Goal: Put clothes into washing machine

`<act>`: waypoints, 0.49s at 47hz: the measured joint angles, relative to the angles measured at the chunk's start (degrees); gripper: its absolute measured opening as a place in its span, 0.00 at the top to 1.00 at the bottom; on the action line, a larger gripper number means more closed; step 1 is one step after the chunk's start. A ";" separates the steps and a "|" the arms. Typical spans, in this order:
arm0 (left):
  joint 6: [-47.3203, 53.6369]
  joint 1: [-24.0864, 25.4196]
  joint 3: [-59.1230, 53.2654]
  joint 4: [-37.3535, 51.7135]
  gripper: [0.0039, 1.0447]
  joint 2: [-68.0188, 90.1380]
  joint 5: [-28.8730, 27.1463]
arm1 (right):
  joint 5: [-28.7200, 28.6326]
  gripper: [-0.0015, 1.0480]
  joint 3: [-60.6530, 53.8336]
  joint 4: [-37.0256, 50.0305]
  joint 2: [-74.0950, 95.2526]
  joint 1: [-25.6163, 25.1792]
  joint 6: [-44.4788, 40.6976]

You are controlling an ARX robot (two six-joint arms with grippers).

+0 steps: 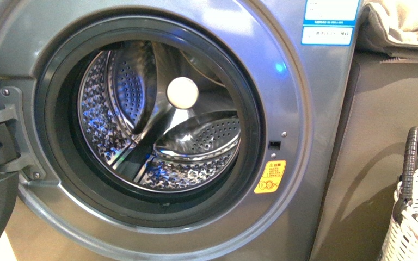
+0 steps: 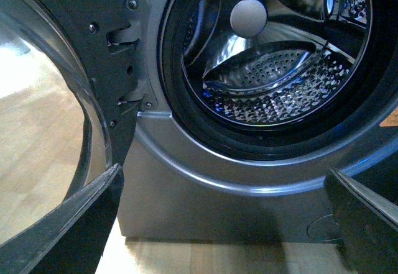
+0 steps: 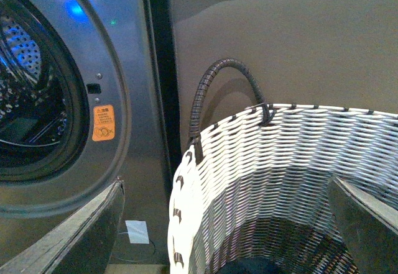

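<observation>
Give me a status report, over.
Left hand, right hand open, empty. Washing machine door open, drum empty. Dark clothes just visible deep in basket. Nothing blocking.

Your strongest light falls on the floor (image 2: 205, 258), which blows out nearly white behind the door glass (image 2: 37, 131) in the left wrist view. The washing machine (image 1: 299, 109) shows soft bluish glare on its front, and its drum (image 1: 109, 125) glitters with sharp highlights. The basket (image 3: 280, 156) handle casts a soft shadow on the dim cabinet (image 3: 298, 31). Wrist views look slightly soft.
</observation>
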 joint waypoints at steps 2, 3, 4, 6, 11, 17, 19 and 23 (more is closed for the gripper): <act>0.00 0.00 0.00 0.00 0.06 0.00 0.00 | 0.00 0.07 0.00 0.00 0.00 0.00 0.00; 0.00 0.00 0.00 0.00 0.06 0.00 0.00 | 0.00 0.07 0.00 0.00 0.00 0.00 0.00; 0.00 0.00 0.00 0.00 0.06 0.00 0.00 | 0.00 0.07 0.00 0.00 0.00 0.02 0.00; 0.00 0.00 0.00 0.00 0.06 0.00 0.00 | 0.00 0.07 0.00 0.00 0.00 0.02 0.00; 0.00 0.00 0.00 0.00 0.06 0.00 0.00 | 0.00 0.07 0.00 0.00 0.00 0.00 0.00; 0.00 0.00 0.00 0.00 0.06 0.00 0.00 | 0.00 0.07 0.00 0.00 0.00 0.02 0.00; 0.00 0.00 0.00 0.00 0.06 0.00 0.00 | 0.00 0.07 0.00 0.00 0.00 0.00 0.00; 0.00 0.00 0.00 0.00 0.06 0.00 0.00 | 0.00 0.07 0.00 0.00 0.00 0.00 0.00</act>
